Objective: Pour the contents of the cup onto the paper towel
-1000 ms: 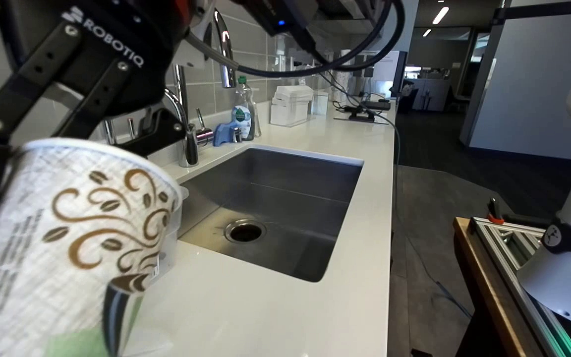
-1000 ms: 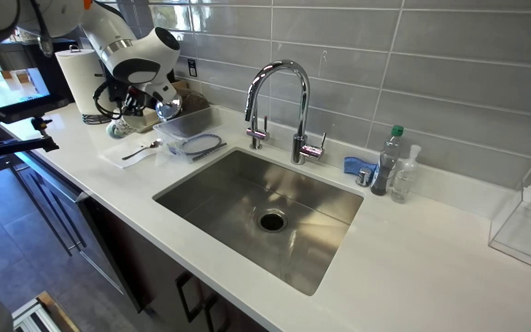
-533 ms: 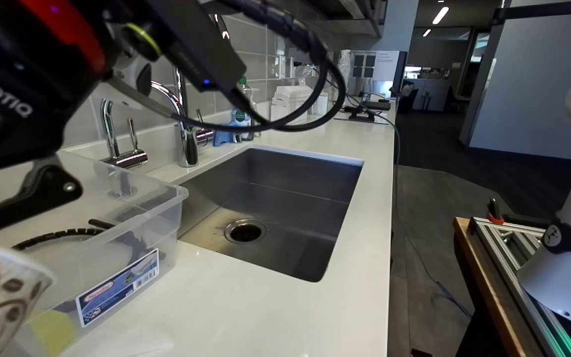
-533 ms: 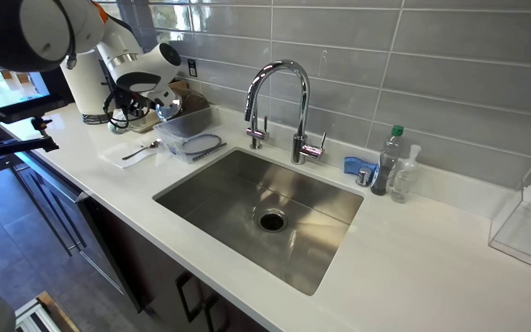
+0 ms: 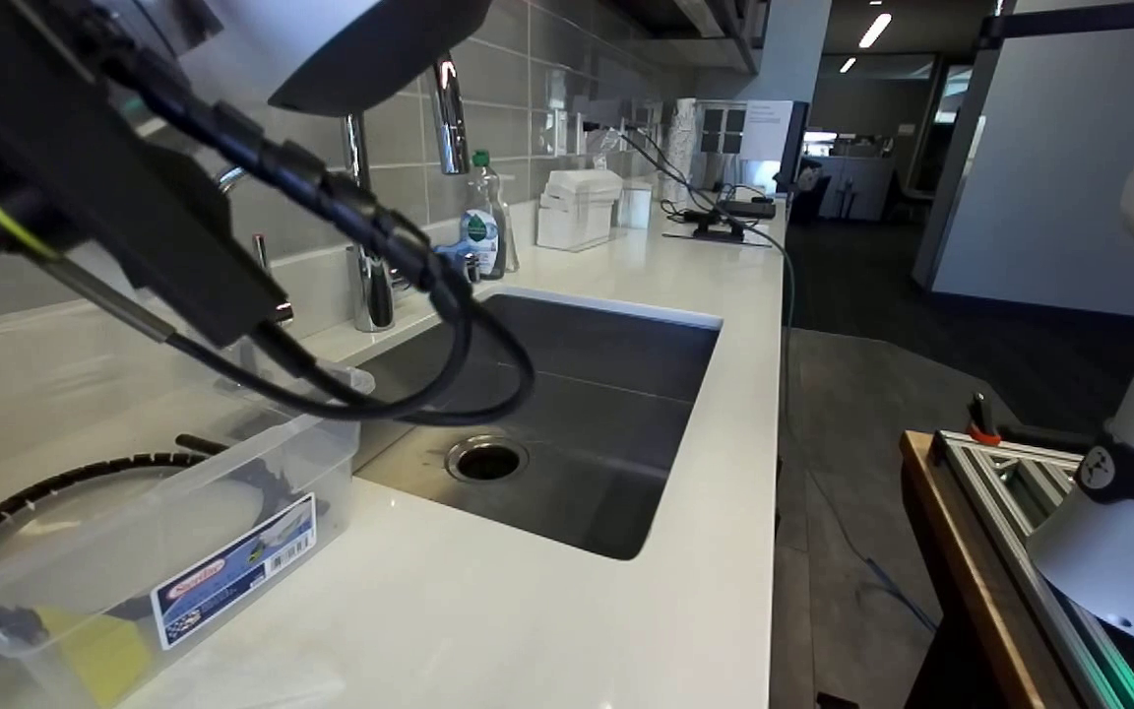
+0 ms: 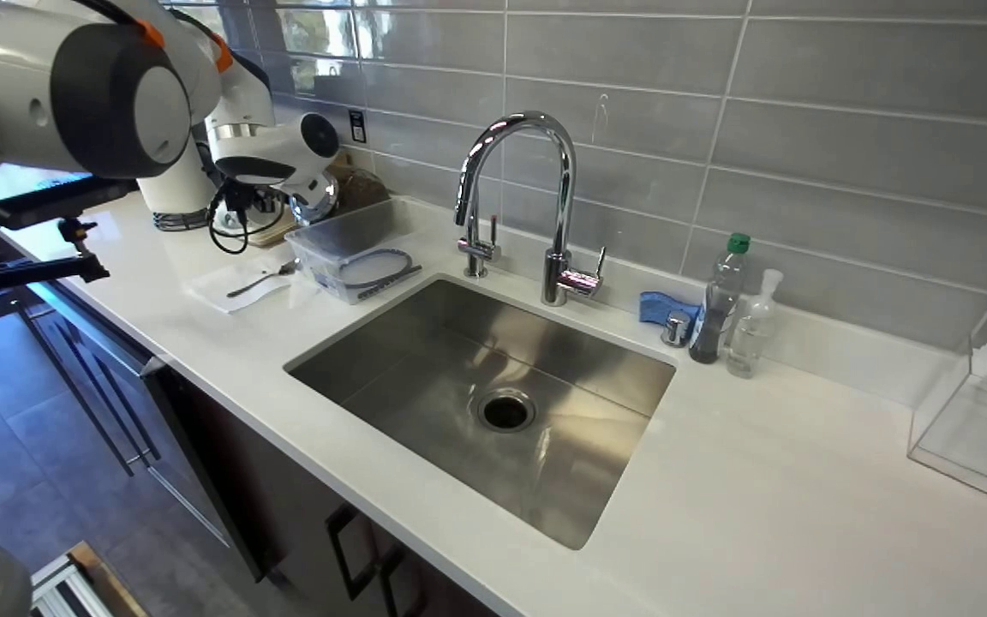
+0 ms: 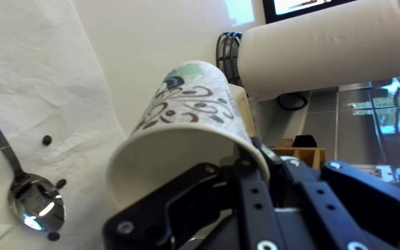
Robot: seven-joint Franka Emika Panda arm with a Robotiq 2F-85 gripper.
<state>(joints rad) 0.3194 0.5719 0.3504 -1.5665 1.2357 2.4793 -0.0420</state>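
The pale paper cup (image 7: 194, 100) with a brown printed pattern lies tipped on its side in the wrist view, mouth toward the camera. My gripper (image 7: 247, 154) is shut on its wall near the rim, one finger inside and one outside. The visible inside of the cup shows no contents. The white paper towel (image 7: 75, 104) lies to the left, bearing a spoon (image 7: 36, 205) and a few dark bean-like bits (image 7: 47, 140). The towel also shows in both exterior views (image 5: 242, 684) (image 6: 221, 278). Cup and fingers are mostly hidden or out of view in both exterior views.
The clear plastic bin (image 5: 163, 532) with a blue label stands beside the sink (image 6: 493, 343). A paper towel roll (image 7: 325, 48) on a wire stand is behind the cup. A chrome faucet (image 6: 562, 206) rises behind the sink. Cables (image 5: 409, 404) loop from my wrist.
In an exterior view the wrist and cup have moved left and the cup has left the picture. In an exterior view the arm has swung down and right, and the cup is now mostly hidden.
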